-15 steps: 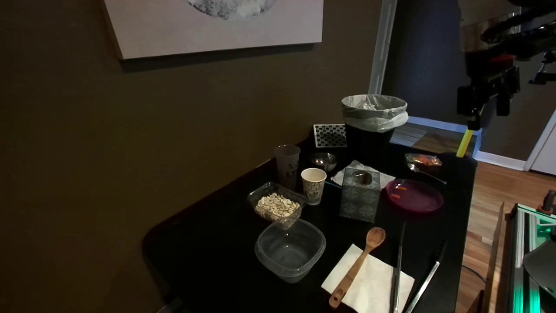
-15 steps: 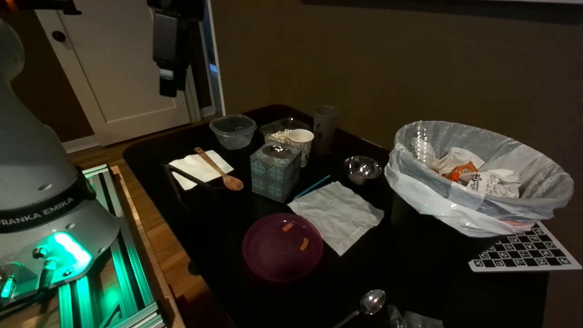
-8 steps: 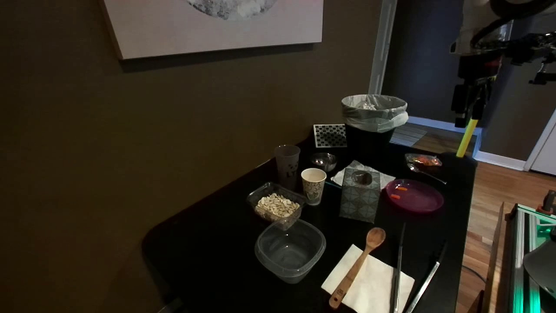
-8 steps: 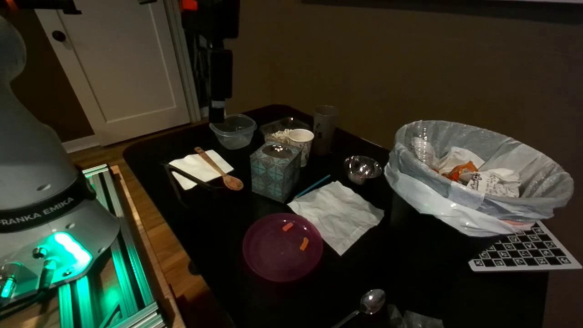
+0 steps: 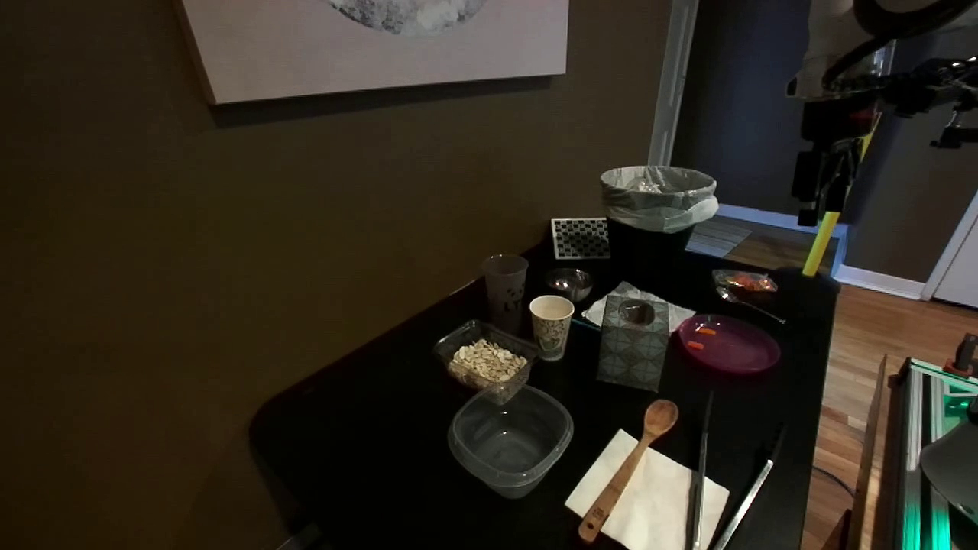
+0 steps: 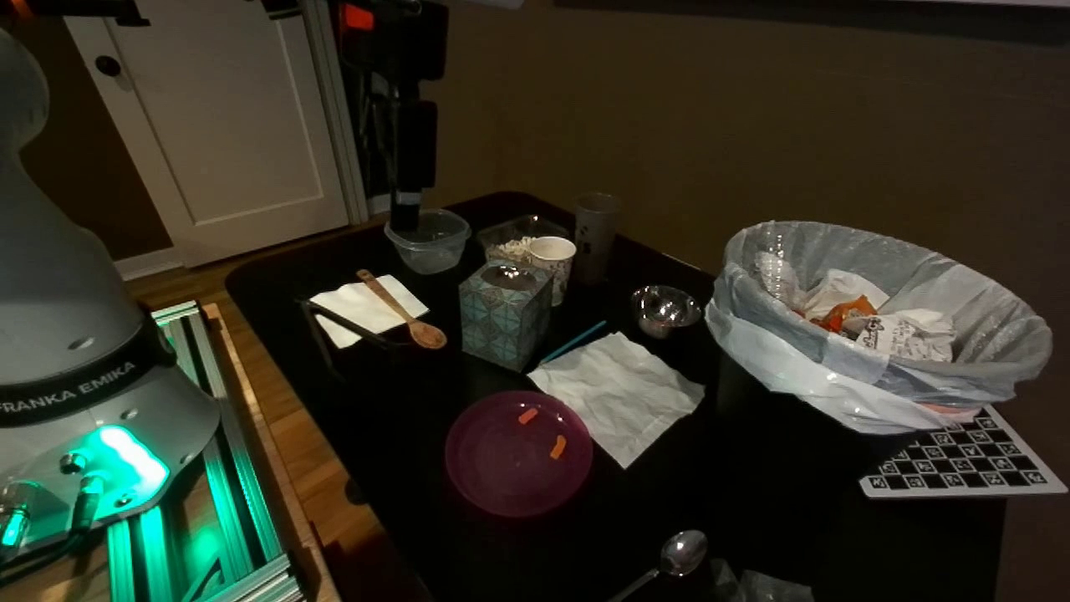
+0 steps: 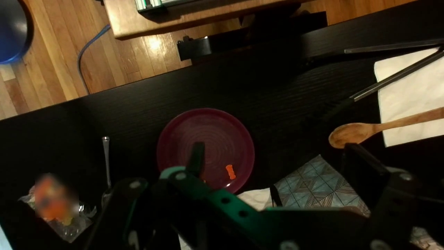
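Observation:
My gripper is open and empty, its fingers wide apart in the wrist view. It hangs above the black table, and it shows dark in both exterior views. In the wrist view one finger overlaps the purple plate, the other reaches near the bowl of the wooden spoon. The patterned tissue box shows between the fingers, partly hidden. The plate bears two small orange pieces; one shows clearly in the wrist view, the other is mostly hidden by a finger.
Black tongs and a napkin lie by the spoon. A clear tub, oats container, paper cup and tall cup stand behind. A lined bin, metal bowl and metal spoon are around.
My gripper has moved right and lower in an exterior view, mostly in the first half second and only slightly since. The things on the table have not moved.

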Robot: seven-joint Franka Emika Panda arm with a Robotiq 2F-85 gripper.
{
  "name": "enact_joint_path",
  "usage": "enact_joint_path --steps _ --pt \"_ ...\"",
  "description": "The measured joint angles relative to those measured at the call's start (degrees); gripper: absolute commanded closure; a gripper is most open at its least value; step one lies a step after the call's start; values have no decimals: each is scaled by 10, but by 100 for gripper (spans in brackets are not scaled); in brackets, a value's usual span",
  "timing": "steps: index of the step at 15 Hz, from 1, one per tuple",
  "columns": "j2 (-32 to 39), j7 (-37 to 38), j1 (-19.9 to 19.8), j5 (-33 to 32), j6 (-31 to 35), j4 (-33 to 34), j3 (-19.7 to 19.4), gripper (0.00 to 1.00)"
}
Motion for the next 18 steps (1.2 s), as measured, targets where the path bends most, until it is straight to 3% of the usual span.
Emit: enact_joint_path --steps 4,7,11,18 --pt "-14 2 1 -41 32 6 54 0" --pt "-3 3 2 -86 121 2 79 0" --pt "48 17 -1 -96 227 -1 80 0" --pt "182 65 -18 -81 234 -4 65 0"
